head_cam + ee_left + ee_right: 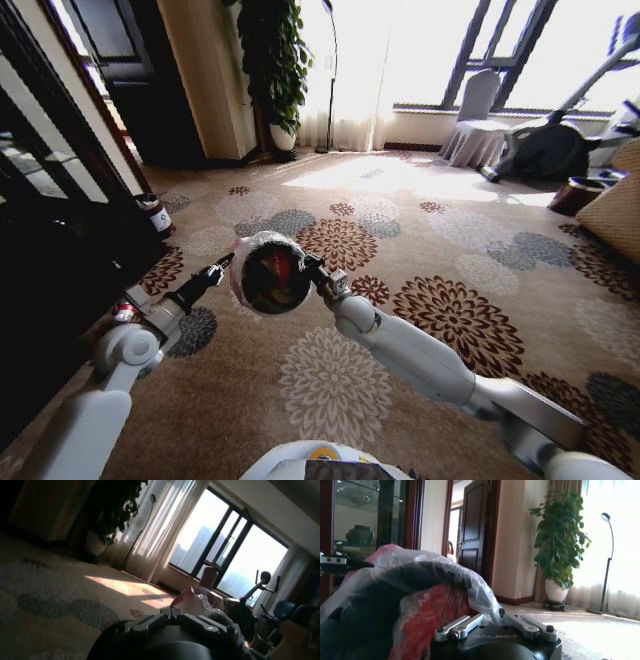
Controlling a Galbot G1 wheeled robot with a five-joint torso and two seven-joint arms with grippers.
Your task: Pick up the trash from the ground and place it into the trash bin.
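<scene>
Gripping the rim of the small round black trash bin (pixel 270 273), the right gripper (pixel 318 277) holds it up off the floor in front of the robot, its fingers (pixel 457 627) closed on the rim's edge with the translucent grey-white plastic bag liner (pixel 437 564) bunched over them. Bin is tipped so its mouth faces the head camera; something red (pixel 277 266) sits inside, and in the right wrist view red shows through the liner film.

Left gripper (pixel 215 272) reaches to the opposite side of the rim, its dark tip at or just beside the liner; its fingers are closed. Left wrist view shows the bag's crumpled film (pixel 197 603) just past the gripper body.

Below lies a tan carpet with brown, grey and white flower medallions (pixel 420 300). One small can with a red-and-white label (pixel 157 215) stands on the carpet by the dark wooden cabinet (pixel 50 250) on the robot's left, well apart from the bin. Farther off: a leafy potted plant (pixel 275 60), floor lamp (pixel 606 555), white-covered chair (pixel 478 125), exercise machine (pixel 560 140).
</scene>
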